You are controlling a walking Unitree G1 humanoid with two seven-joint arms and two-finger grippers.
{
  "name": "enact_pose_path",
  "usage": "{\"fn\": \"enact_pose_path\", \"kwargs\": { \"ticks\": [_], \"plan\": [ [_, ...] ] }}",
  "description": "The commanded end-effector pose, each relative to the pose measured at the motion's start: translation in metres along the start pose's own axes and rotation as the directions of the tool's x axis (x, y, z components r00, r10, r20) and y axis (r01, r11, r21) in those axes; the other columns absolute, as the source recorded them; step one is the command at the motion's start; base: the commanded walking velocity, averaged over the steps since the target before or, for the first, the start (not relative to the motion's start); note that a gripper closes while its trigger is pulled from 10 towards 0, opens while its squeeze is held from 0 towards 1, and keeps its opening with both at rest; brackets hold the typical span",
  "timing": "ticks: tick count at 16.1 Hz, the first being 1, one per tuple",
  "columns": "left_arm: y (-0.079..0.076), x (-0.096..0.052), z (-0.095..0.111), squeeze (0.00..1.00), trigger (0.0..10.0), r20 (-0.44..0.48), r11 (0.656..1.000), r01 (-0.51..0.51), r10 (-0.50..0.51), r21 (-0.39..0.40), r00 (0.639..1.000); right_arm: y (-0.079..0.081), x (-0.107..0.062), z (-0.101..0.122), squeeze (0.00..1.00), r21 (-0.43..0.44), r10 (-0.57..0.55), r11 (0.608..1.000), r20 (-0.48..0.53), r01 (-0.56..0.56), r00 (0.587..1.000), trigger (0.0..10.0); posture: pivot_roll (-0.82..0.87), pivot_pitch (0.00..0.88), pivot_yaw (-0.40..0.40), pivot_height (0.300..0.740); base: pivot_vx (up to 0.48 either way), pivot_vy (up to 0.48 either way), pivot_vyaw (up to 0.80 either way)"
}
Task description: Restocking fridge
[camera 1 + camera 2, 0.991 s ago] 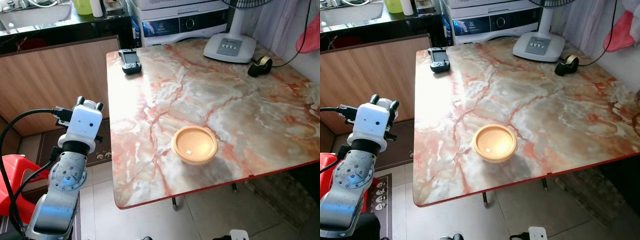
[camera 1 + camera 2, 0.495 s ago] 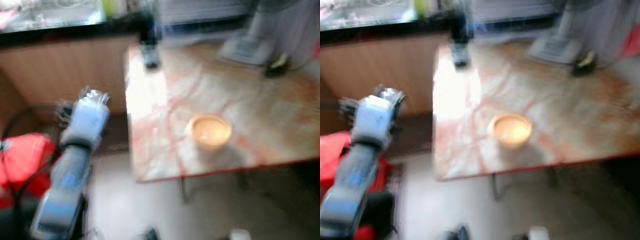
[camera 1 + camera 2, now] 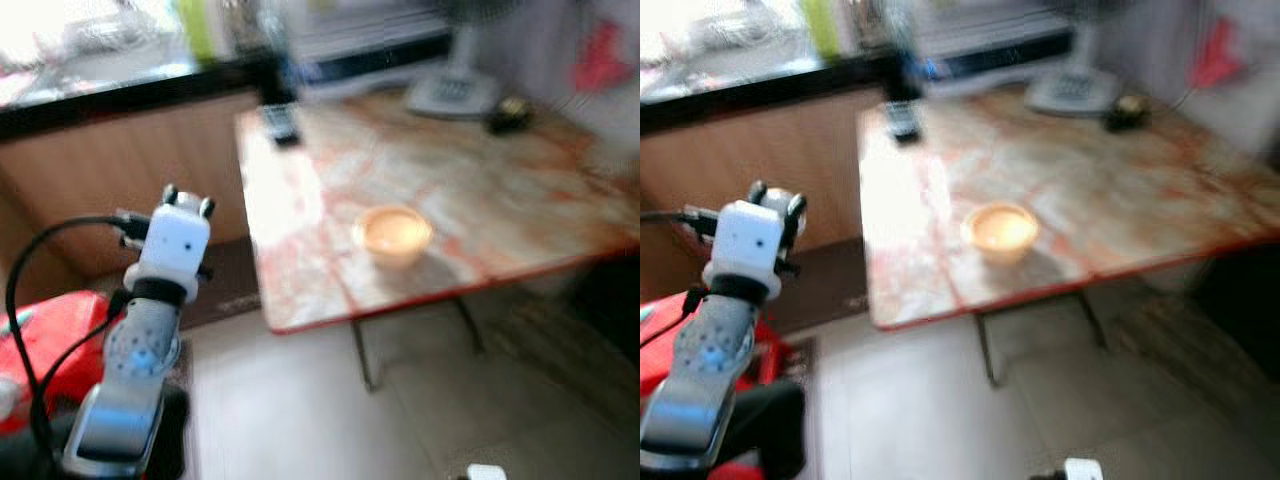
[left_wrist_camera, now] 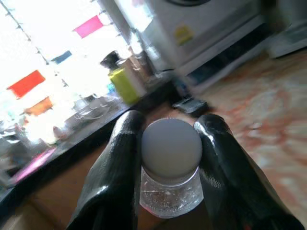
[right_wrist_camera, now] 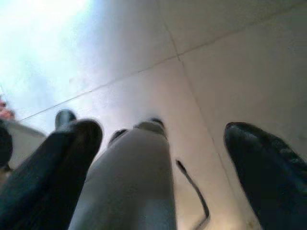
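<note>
The left gripper is held up on the left side, beside the table. Its 2 black fingers squeeze a small clear bottle with a round grey cap. So the bottle is in the robot's hand, off the table. The pictures from the head are blurry, so the robot looks to be walking.

On the table sits 1 yellow bowl, near the front edge. It looks empty.

The right gripper hangs low, pointing at the tiled floor. Its 2 fingers are spread apart and hold nothing.

This looks like the carrying step. No fridge can be seen here. Next, the robot needs to find the fridge and keep its squeeze on the bottle.
</note>
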State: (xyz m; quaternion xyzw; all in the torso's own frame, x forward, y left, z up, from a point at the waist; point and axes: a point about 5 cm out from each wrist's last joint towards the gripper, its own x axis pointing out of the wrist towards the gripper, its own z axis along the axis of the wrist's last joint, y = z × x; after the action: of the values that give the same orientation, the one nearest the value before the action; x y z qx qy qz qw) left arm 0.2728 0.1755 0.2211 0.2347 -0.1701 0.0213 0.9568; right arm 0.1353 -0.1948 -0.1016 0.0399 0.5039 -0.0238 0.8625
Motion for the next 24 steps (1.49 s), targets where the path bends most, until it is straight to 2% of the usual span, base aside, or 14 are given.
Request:
{"fn": "enact_pose_path", "kwargs": {
  "ticks": [1, 6, 11, 13, 18, 21, 24],
  "plan": [
    [0.002, -0.001, -0.004, 0.0, 10.0, -0.02, 1.0, 0.002, -0.001, 0.025, 1.0, 0.004, 0.0, -0.008, 0.0, 0.015, 0.008, 1.0, -0.032, -0.008, 0.999, 10.0, 0.03, 0.065, 0.057, 0.74, 0.0, 0.0, 0.0],
    [0.002, 0.0, -0.005, 0.0, 10.0, -0.017, 1.0, 0.015, -0.014, 0.024, 1.0, 0.004, 0.0, -0.008, 0.0, 0.03, -0.003, 1.0, -0.038, 0.004, 0.999, 10.0, 0.03, 0.065, 0.063, 0.74, 0.0, 0.0, 0.0],
    [-0.003, 0.008, -0.006, 0.0, 10.0, 0.016, 0.998, 0.054, -0.054, 0.029, 0.998, 0.009, 0.0, -0.01, 0.0, 0.06, -0.006, 0.998, -0.037, 0.008, 0.999, 10.0, 0.02, 0.029, 0.085, 0.74, 0.0, 0.0, -0.8],
    [-0.004, 0.013, -0.007, 0.0, 10.0, 0.017, 0.998, 0.041, -0.042, 0.047, 0.999, 0.01, 0.0, -0.009, 0.0, 0.066, -0.011, 0.998, -0.036, 0.013, 0.999, 10.0, 0.01, 0.013, 0.091, 0.74, 0.0, -0.362, -0.8],
    [-0.012, 0.028, -0.005, 0.0, 10.0, 0.07, 0.998, 0.066, -0.066, 0.011, 0.995, 0.013, 0.002, -0.004, 0.0, 0.089, -0.025, 0.996, -0.023, 0.027, 0.999, 10.0, -0.04, 0.0, 0.108, 0.74, 0.0, -0.092, -0.8],
    [-0.018, 0.035, -0.004, 0.0, 10.0, 0.097, 0.996, 0.088, -0.089, 0.01, 0.991, 0.014, 0.001, -0.008, 0.0, 0.108, -0.046, 0.993, -0.035, 0.049, 0.998, 10.0, -0.05, 0.0, 0.115, 0.74, 0.0, 0.0, -0.8],
    [-0.024, 0.035, -0.005, 0.0, 10.0, 0.114, 0.993, 0.121, -0.119, -0.011, 0.986, 0.013, 0.001, -0.011, 0.0, 0.113, -0.049, 0.992, -0.045, 0.054, 0.998, 10.0, -0.05, 0.0, 0.113, 0.74, 0.0, 0.0, -0.8]
  ]
}}
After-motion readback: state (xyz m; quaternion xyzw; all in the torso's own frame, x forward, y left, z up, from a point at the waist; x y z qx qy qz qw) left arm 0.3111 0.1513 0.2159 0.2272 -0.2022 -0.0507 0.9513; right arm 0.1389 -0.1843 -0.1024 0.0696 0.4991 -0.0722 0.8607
